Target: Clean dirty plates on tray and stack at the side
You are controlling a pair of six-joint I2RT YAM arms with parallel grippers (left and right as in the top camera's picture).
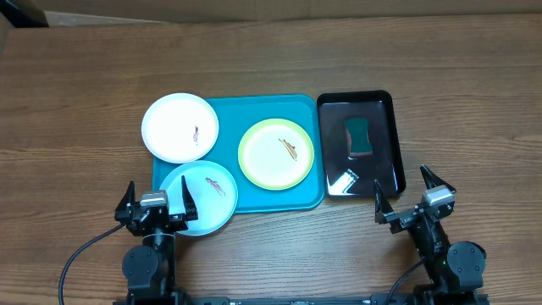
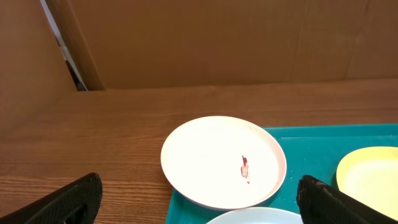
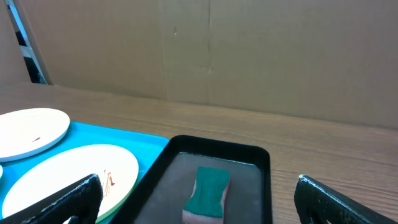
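Three smeared plates lie on the turquoise tray (image 1: 254,108). The white plate (image 1: 179,127) overhangs its far left corner, the pale blue plate (image 1: 200,198) overhangs the near left edge, and the yellow-green rimmed plate (image 1: 276,153) lies on the tray's right half. My left gripper (image 1: 157,200) hovers open at the near edge over the blue plate's left side. In the left wrist view the white plate (image 2: 222,160) lies ahead between the open fingers (image 2: 68,200). My right gripper (image 1: 413,194) stands open near the black tray's front right corner, holding nothing.
A narrow glossy black tray (image 1: 391,135) lies right of the turquoise tray, holding water and a green sponge (image 1: 359,136) (image 3: 209,191). A cardboard wall (image 3: 249,50) stands along the far side of the wooden table (image 1: 76,102).
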